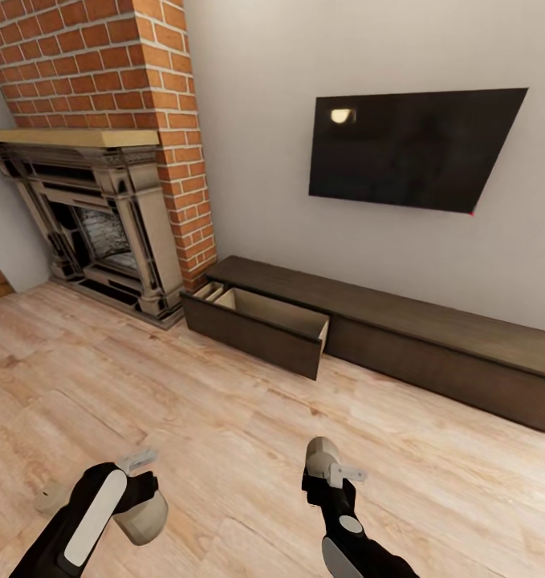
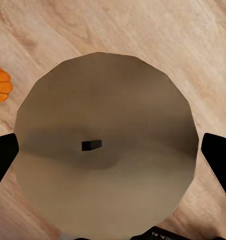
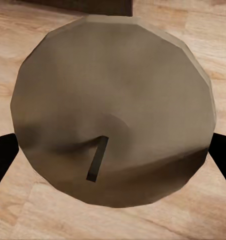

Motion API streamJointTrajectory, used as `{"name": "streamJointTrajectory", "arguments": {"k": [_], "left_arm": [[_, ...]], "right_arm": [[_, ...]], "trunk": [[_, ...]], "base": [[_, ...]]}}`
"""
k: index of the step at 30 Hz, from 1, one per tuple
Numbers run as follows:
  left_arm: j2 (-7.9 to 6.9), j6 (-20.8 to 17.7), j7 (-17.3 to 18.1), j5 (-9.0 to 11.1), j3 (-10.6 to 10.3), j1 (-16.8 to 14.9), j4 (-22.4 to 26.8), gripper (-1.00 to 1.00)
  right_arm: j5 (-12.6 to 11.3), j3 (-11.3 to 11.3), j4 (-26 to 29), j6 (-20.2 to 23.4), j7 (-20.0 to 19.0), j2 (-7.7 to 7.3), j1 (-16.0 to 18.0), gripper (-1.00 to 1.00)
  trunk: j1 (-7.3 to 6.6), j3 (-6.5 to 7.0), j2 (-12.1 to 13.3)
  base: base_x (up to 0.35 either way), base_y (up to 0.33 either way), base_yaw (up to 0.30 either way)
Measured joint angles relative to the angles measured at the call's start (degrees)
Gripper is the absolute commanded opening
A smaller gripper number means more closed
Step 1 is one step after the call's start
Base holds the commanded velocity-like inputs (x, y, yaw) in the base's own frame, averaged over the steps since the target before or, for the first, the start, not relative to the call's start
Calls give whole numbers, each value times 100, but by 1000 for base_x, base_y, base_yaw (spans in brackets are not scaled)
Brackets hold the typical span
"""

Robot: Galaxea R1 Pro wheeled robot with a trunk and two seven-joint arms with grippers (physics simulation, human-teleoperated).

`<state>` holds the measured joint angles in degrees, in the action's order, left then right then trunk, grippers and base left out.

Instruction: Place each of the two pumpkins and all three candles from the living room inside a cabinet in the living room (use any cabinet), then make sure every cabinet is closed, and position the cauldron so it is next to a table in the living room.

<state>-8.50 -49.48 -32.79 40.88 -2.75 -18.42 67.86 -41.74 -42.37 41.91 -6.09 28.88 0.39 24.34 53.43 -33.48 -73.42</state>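
- Nearest to us, our left pincer (image 1: pixel 136 474) was clamped on a candle (image 1: pixel 141 518) held low over the floor (image 1: pixel 224 433); in the left wrist view the candle's pale top (image 2: pixel 105 145) sat between the two dark fingers (image 2: pixel 4 157).
- Our right pincer (image 1: pixel 336 474) was likewise clamped on a second candle (image 1: pixel 319 453), its wick (image 3: pixel 96 159) lying flat on the beige face.
- A pumpkin (image 2: pixel 0 84) lay on the floor just beside the left candle.
- Farther off, the cabinet (image 1: pixel 433 337) stood against the wall, its left drawer (image 1: pixel 260 321) pulled open with a pale interior.
- We judged the risk lay in the approach: a candle might slip in transit, or strike the drawer front if carried too low.
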Motion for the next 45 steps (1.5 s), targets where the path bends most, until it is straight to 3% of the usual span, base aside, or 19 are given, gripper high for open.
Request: {"name": "streamJointTrajectory", "arguments": {"k": [45], "left_arm": [[-14, -4, 7, -1, 0, 0, 2, -100]], "right_arm": [[5, 0, 0, 0, 0, 0, 0, -100]], "trunk": [[0, 0, 0]], "base": [[278, 0, 0]]}}
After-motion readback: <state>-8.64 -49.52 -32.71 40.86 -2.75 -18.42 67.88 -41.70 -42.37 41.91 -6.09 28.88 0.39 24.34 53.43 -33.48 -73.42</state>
